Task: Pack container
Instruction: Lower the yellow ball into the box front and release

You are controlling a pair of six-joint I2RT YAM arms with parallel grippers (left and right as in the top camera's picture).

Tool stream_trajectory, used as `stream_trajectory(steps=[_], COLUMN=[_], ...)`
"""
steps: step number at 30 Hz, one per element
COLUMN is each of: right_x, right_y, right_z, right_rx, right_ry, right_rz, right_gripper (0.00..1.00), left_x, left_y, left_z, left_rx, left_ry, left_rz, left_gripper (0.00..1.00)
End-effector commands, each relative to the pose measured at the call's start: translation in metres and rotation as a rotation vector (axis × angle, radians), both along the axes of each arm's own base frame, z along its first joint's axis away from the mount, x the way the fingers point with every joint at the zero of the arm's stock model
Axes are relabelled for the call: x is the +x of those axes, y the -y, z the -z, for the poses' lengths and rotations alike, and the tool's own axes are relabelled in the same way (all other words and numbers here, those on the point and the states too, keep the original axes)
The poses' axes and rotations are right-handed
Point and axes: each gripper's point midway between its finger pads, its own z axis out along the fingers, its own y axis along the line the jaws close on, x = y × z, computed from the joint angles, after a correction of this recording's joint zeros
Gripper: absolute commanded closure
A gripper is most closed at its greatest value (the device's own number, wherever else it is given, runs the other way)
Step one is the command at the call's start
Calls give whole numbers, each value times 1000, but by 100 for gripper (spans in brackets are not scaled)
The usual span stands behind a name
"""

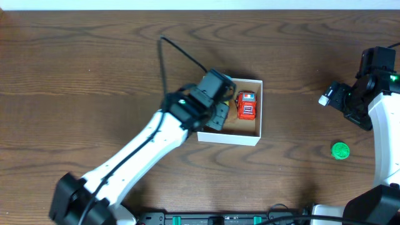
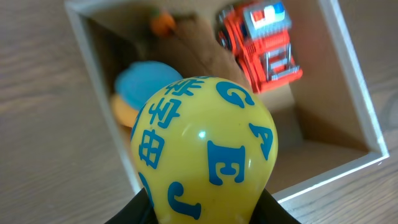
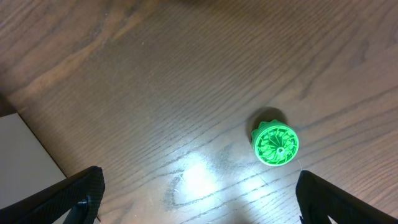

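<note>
1. Over the left part of the container (image 1: 230,138), near the middle of the table (image 1: 87,62), we see the left gripper (image 1: 215,112) clamped on a yellow ball (image 2: 205,149) printed with blue letters. Its dark fingers (image 2: 142,214) press the ball's near end from both sides.
2. The ball is bulb-shaped. Its long axis runs straight out from the jaws, broad end leading, and a brown lump and a blue round piece lie just beyond it.
3. Inside the box we count a red toy truck (image 2: 264,43) lying along the right wall, a blue round piece (image 2: 146,84), a small orange piece (image 2: 163,22) and a brown lump (image 2: 193,53) we cannot identify. We cannot tell whether the ball touches the floor yet.
4. We judge the step in hand to be setting the ball down. The free floor sits in front of the truck, and a round toy let go there may roll against it.
5. The right gripper (image 3: 199,193) hangs over bare wood at the table's right side, jaws spread wide and empty. A green ridged toy (image 3: 275,144) lies on the table ahead of them, off toward one finger. It is well apart from the container, and the right arm is clearly the nearer one to fetch it.
</note>
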Motion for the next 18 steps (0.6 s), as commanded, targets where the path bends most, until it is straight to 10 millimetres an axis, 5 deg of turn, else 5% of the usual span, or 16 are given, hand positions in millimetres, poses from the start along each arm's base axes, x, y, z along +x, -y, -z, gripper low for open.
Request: stream_trajectory(steps=[1,3,7,13,18], right_x=[0,0,0,2,14], right_y=[1,1,1,-2,-3], right_z=[-1,-1,-1,-2,-22], right_rx=[0,0,0,2,-25], right_ry=[2,2,3,9,92], right_rz=[-12,-12,-12,-52,-94], right_gripper=[1,1,1,1,1], left_x=[-6,-8,-8,7,31], left_y=[6,8,7,-22,-84], left_z=[11,11,6,-14,-48], left_rx=[31,32,25,10,-34], left_ry=[-20,-21,-11,25,86], left_rz=[32,41,39,-44,-225], left_gripper=[66,56,4,2,2])
